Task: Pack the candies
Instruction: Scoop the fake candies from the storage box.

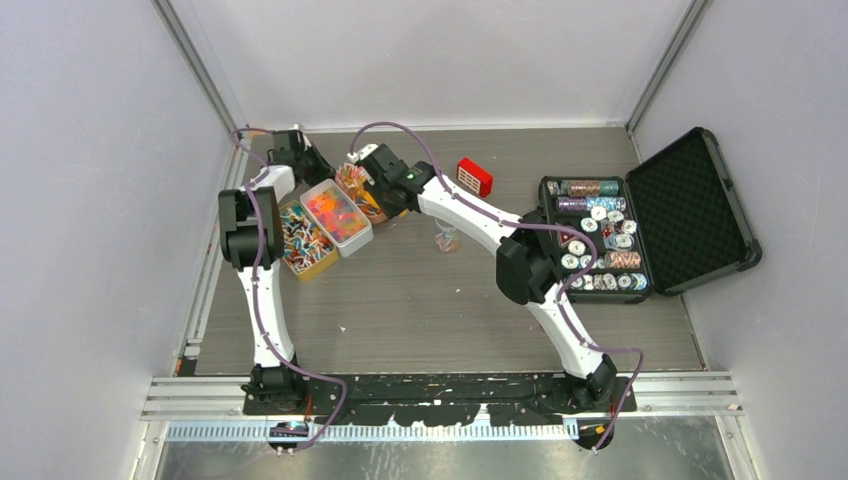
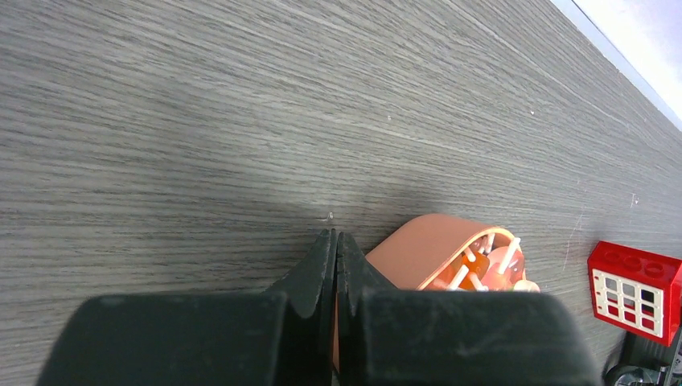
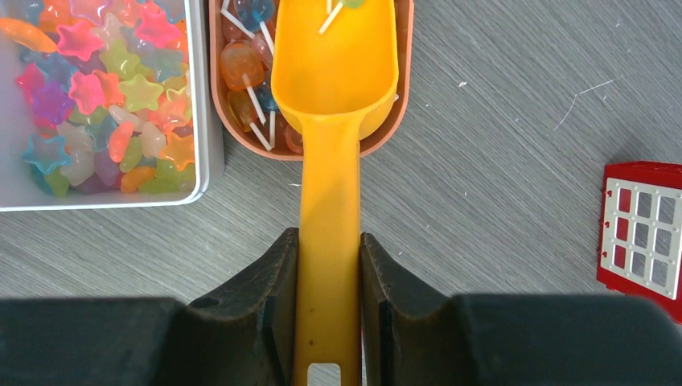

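The candies lie in three containers: star gummies [image 3: 104,96] in a white tin [image 3: 207,96], lollipops [image 3: 241,64] in an orange container [image 3: 404,72], and wrapped pieces in a yellow box [image 1: 303,243]. My right gripper [image 3: 328,235] is shut on the handle of the yellow scoop [image 3: 334,72]. The scoop's bowl lies over the lollipops in the orange container, with a lollipop stick at its front. My left gripper [image 2: 335,235] is shut at the orange container's [image 2: 418,249] far side, and a sliver of its wall shows between the fingers.
A small red box with white stripes [image 1: 474,176] stands right of the containers; it also shows in the right wrist view [image 3: 643,229]. An open black case [image 1: 690,210] of poker chips [image 1: 598,240] sits at the right. A small clear item [image 1: 446,238] lies mid-table.
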`<action>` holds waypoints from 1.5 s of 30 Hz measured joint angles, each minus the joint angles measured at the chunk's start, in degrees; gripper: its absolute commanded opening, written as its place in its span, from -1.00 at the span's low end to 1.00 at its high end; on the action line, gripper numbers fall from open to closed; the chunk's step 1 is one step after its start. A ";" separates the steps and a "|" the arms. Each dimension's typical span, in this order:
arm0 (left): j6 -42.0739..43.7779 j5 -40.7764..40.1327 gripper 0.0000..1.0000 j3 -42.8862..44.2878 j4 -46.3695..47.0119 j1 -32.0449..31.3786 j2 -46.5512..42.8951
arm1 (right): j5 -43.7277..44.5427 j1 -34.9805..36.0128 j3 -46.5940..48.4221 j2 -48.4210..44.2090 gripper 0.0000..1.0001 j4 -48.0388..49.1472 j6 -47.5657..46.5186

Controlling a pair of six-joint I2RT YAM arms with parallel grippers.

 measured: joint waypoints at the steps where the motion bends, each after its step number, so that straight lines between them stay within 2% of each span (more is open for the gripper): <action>1: 0.02 0.04 -1.00 -0.02 0.04 0.00 0.00 | 0.00 -0.02 -1.05 -0.48 -1.00 0.85 0.00; 13: 0.02 0.33 -1.00 0.00 0.09 0.13 0.00 | -0.02 -0.04 -12.79 -5.55 -1.00 10.49 -0.72; 45: 0.04 1.44 -1.00 1.20 0.09 0.13 0.00 | -0.90 -0.90 -32.92 -13.49 -1.00 28.02 -3.78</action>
